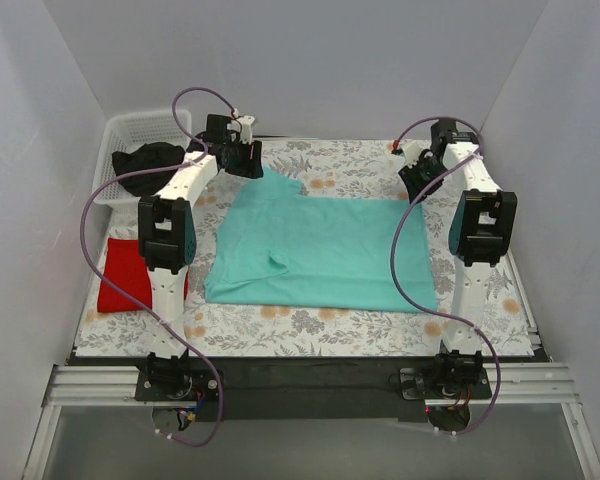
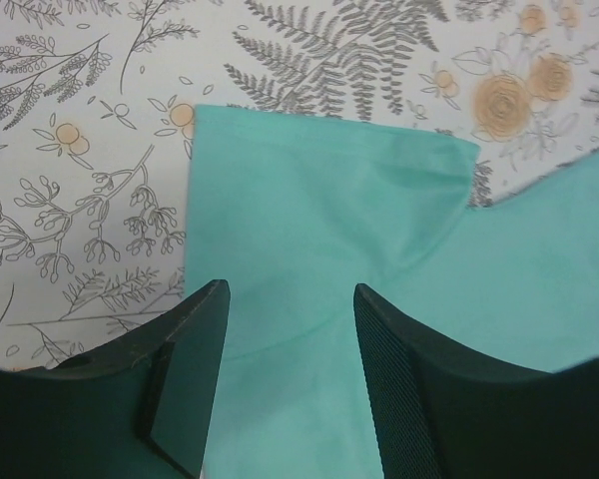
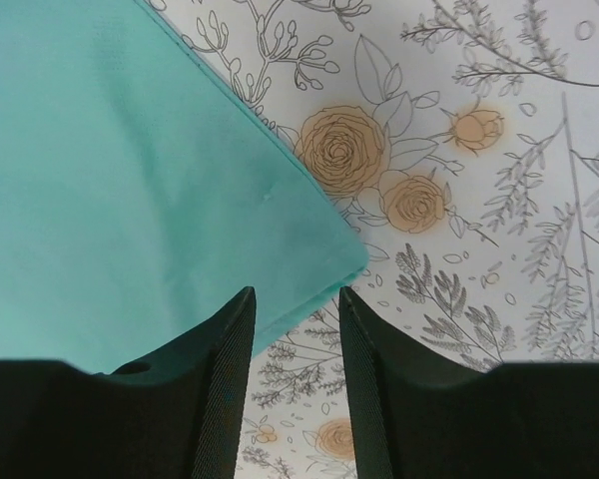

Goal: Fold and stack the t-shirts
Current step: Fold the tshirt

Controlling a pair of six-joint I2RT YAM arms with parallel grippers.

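White mesh basket (image 1: 150, 118) left of the left gripper (image 1: 248, 163); floral tablecloth (image 1: 310, 322) beneath it; white walls (image 1: 310, 60) beyond.

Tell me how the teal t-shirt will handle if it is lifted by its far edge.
Probably floppy: the teal t-shirt lies flat with a soft pucker near its middle, so it should sag between grip points. Likely light, as the cloth looks thin. The sleeve below the left gripper may dangle when raised.

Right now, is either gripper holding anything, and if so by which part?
Nothing is held. The left gripper is open over a sleeve of the teal t-shirt; the right gripper is open over one corner.
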